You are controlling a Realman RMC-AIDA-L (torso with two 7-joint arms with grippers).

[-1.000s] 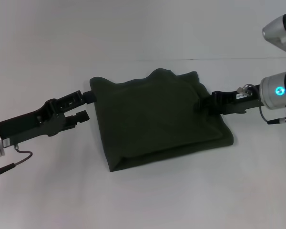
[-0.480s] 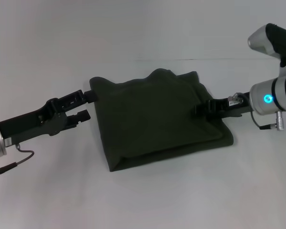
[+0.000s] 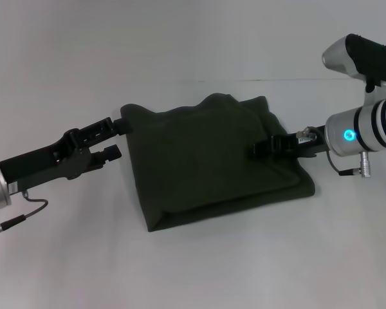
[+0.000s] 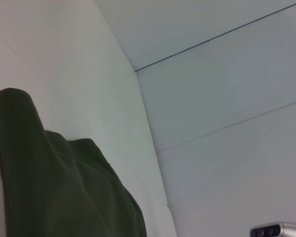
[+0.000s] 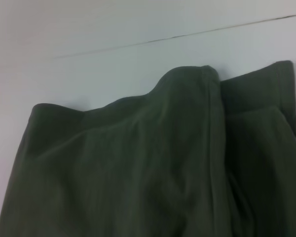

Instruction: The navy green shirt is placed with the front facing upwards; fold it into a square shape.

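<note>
Two claws flank one folded shirt (image 3: pixel 212 161): left claw (image 3: pixel 116 138) spread, right claw (image 3: pixel 260 149) unclear.

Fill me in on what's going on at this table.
A two-armed robot is folding a dark green shirt on a white table. The shirt already lies as a rough square bundle, plain side up, its far edge bunched. The left tool sits open at the shirt's left far corner. The right tool reaches over the shirt's right side, low against the cloth; whether it is gripping cannot be seen.
</note>
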